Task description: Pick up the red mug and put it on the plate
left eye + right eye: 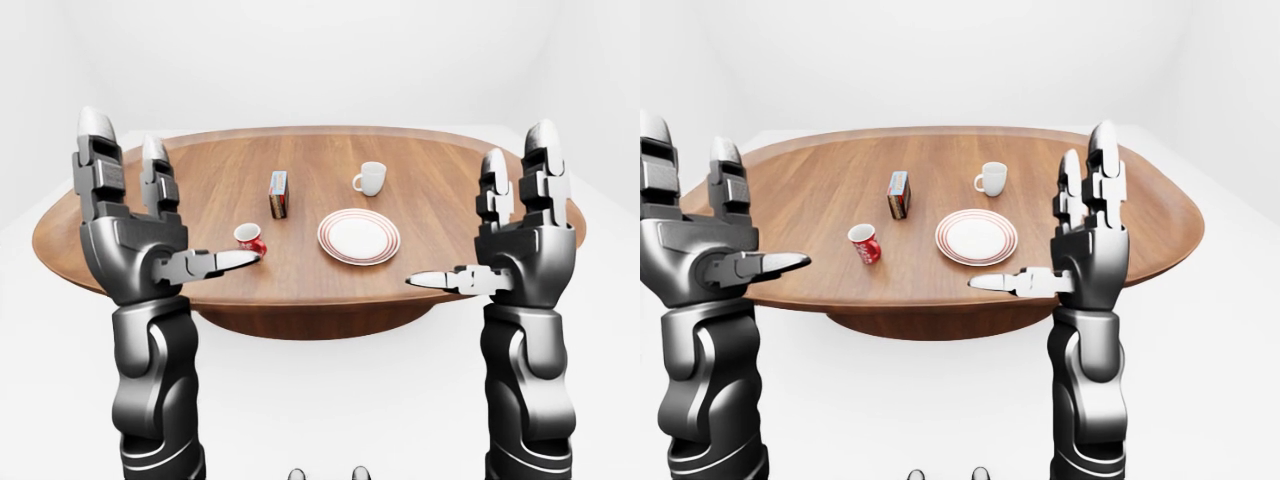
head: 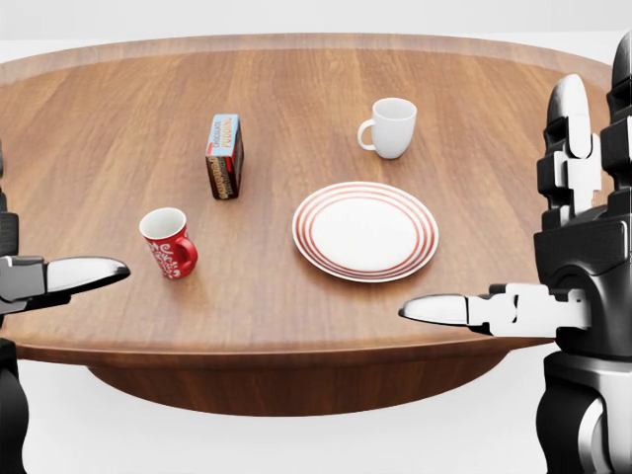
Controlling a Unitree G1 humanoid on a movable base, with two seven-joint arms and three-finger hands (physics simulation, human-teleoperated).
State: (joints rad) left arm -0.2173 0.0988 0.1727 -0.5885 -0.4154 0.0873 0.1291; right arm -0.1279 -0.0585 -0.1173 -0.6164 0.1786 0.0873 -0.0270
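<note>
1. Bare wood all round red mug (image 2: 169, 242), nothing touching it; my left hand (image 1: 130, 235) has open approach.
2. Box (image 2: 224, 156) & white mug (image 2: 392, 126) stand clear of mug–plate (image 2: 364, 230) lane.

table (image 2: 296, 89) smooth satin wood; red mug (image 2: 169, 243), plate (image 2: 364, 230) glossy, probably ceramic; fingers (image 1: 95, 160) smooth black and pale grey plastic.
</note>
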